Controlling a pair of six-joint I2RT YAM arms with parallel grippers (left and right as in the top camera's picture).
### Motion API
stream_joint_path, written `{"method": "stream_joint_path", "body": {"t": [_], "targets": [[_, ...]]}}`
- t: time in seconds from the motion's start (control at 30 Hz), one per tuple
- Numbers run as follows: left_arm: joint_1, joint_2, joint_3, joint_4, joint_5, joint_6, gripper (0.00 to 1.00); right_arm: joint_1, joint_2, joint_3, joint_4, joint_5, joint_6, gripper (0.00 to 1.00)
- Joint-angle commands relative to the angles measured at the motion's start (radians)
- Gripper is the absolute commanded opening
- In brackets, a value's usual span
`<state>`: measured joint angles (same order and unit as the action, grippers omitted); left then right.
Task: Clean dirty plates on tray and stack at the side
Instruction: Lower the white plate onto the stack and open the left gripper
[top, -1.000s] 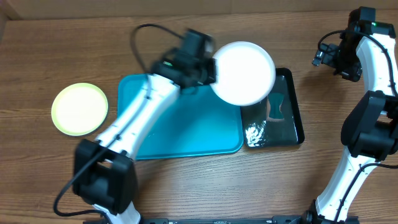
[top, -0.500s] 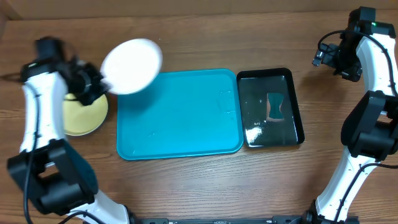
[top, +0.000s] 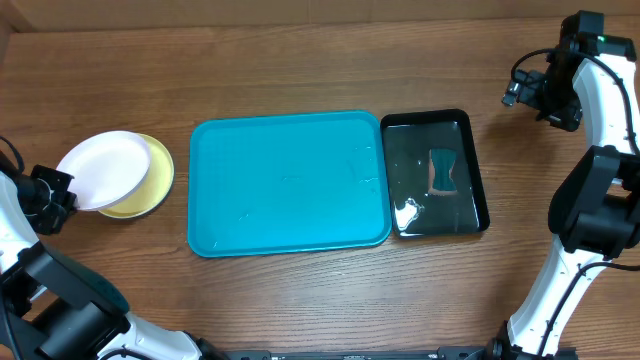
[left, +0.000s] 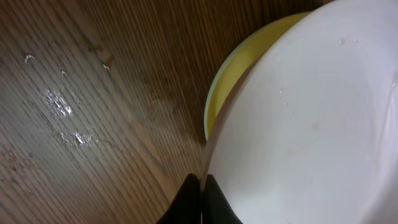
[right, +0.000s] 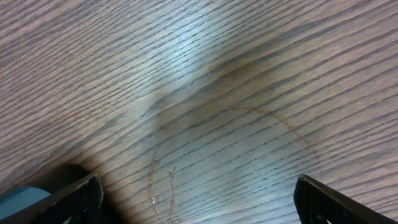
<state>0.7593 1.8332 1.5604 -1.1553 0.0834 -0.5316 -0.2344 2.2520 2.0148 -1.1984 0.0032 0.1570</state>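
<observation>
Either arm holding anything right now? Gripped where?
Left tool pinches the white plate at its rim, over the yellow-green plate. Right tool is open over the wooden table, holding nothing.

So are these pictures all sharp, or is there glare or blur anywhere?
Overhead view: sharp, with a white glare patch on the glossy black rectangular tray. Left wrist view: the round white plastic plate fills much of the frame, slightly soft, and wet spots glint on the wooden table. Right wrist view: a bright band of light crosses the wood grain, shadow at lower left.
</observation>
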Motion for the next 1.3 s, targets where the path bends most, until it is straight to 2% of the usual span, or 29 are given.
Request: {"method": "stream_joint_path", "body": {"t": [0.0, 0.63, 1.13, 1.17, 1.2, 1.23, 1.27], "targets": [[-0.013, -0.007, 0.013, 0.012, -0.042, 0.012, 0.04, -0.003, -0.035, 0.019, 0.002, -0.005, 0.003, 1.0], [-0.085, -0.005, 0.006, 0.044, -0.168, 0.011, 0.04, -0.003, -0.035, 0.019, 0.002, -0.004, 0.003, 1.0], [-0.087, -0.005, -0.134, 0.181, -0.109, 0.012, 0.04, -0.003, -0.035, 0.019, 0.002, -0.004, 0.003, 1.0], [-0.087, -0.005, -0.137, 0.186, -0.109, 0.012, 0.07, -0.003, -0.036, 0.019, 0.002, -0.005, 0.003, 1.0], [-0.087, -0.005, -0.137, 0.187, -0.108, 0.013, 0.14, -0.003, -0.035, 0.019, 0.002, -0.004, 0.003, 1.0], [-0.087, -0.005, -0.137, 0.187, -0.107, 0.012, 0.3, -0.003, -0.035, 0.019, 0.002, -0.005, 0.003, 1.0], [-0.087, -0.005, -0.137, 0.187, -0.096, 0.02, 0.58, -0.003, -0.035, 0.019, 0.002, -0.005, 0.003, 1.0]]}}
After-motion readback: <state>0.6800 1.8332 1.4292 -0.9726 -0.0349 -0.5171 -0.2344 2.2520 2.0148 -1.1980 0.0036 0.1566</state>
